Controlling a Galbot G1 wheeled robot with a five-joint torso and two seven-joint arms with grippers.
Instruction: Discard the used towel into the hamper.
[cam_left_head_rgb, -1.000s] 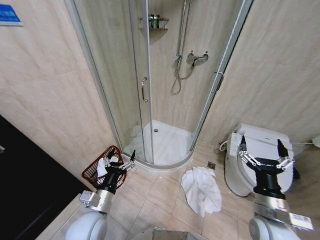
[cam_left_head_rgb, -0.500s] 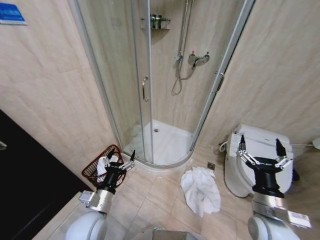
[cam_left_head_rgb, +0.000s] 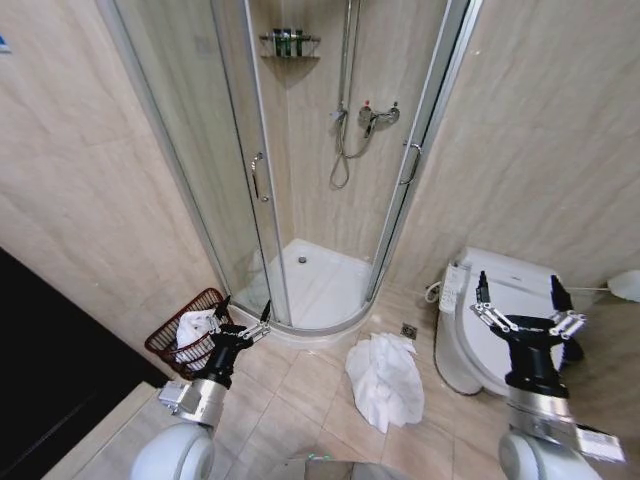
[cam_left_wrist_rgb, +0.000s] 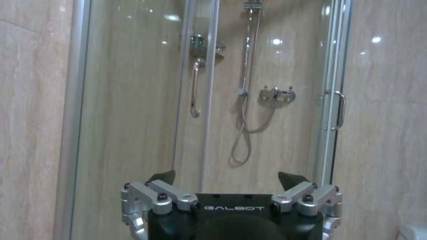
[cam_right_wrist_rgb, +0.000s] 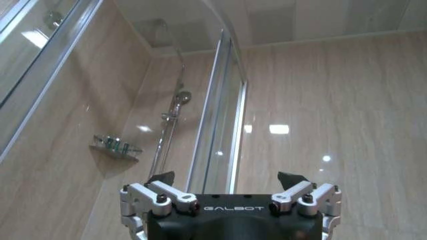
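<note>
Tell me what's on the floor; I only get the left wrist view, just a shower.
Observer: A white towel lies crumpled on the tiles between the shower and the toilet.
Operator: Is there a basket for it?
Observer: Yes, a dark red hamper stands by the wall beside the left gripper; something white is already inside.
Operator: Is either arm holding anything?
Observer: No. The right gripper, raised before the toilet, has its fingers open and empty, as does the left.

We see the shower stall (cam_left_head_rgb: 310, 170) in the corner straight ahead. The hamper (cam_left_head_rgb: 187, 338) stands on the floor to its left, against the wall, with a cloth (cam_left_head_rgb: 194, 326) in it. The towel (cam_left_head_rgb: 385, 380) lies on the floor before the stall, between hamper and toilet (cam_left_head_rgb: 490, 320), just beside the toilet at right.
</note>
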